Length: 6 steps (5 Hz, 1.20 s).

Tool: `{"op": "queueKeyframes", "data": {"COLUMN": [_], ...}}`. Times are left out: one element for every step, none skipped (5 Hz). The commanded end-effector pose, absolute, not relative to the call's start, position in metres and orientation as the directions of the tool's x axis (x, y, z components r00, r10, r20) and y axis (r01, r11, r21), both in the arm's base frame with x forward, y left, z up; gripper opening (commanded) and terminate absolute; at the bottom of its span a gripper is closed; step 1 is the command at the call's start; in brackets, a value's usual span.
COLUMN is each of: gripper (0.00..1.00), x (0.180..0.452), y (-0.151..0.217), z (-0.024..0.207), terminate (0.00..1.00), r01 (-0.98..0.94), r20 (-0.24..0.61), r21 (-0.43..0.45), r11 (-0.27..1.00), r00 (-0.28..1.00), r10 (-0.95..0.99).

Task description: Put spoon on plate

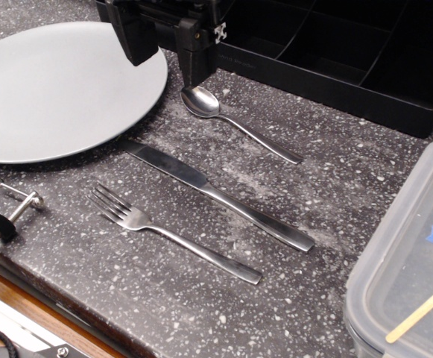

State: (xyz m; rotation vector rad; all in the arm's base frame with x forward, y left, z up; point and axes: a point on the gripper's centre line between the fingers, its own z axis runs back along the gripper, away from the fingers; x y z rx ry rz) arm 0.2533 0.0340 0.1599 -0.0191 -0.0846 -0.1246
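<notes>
The small silver spoon point(235, 123) lies on the dark speckled counter, its bowl toward the plate and its handle running down to the right. The large light-grey plate point(52, 89) sits at the upper left, with nothing on it. My black gripper point(169, 71) hangs at the top centre, between the plate's right edge and the spoon's bowl. Its fingers stand apart with nothing between them. The right finger point(196, 67) ends just above the spoon's bowl, and I cannot tell if it touches.
A knife point(216, 195) and a fork point(171, 235) lie parallel below the spoon. A black compartment tray point(350, 60) stands at the back right. A clear plastic container point(410, 261) sits at the right edge. The counter's front edge and a metal fixture point(15, 205) are at lower left.
</notes>
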Motion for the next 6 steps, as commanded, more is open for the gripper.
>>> {"op": "queueKeyframes", "data": {"gripper": [1.00, 1.00, 1.00, 1.00, 1.00, 1.00], "x": [0.253, 0.274, 0.292, 0.310, 0.318, 0.326], "y": [0.034, 0.043, 0.044, 0.045, 0.047, 0.041], "z": [0.160, 0.166, 0.159, 0.145, 0.133, 0.117], "terminate": [0.00, 0.00, 0.00, 0.00, 0.00, 0.00], "r01": [0.125, -0.124, -0.347, -0.519, -0.665, -0.749], "r20": [0.085, 0.093, 0.103, 0.127, 0.123, 0.091], "r21": [-0.014, -0.087, -0.110, -0.144, -0.217, -0.254], "r11": [0.992, 0.988, 0.932, 0.842, 0.714, 0.612], "r00": [0.989, 0.987, 0.928, 0.835, 0.707, 0.612], "r10": [-0.123, 0.132, 0.358, 0.536, 0.696, 0.786]}}
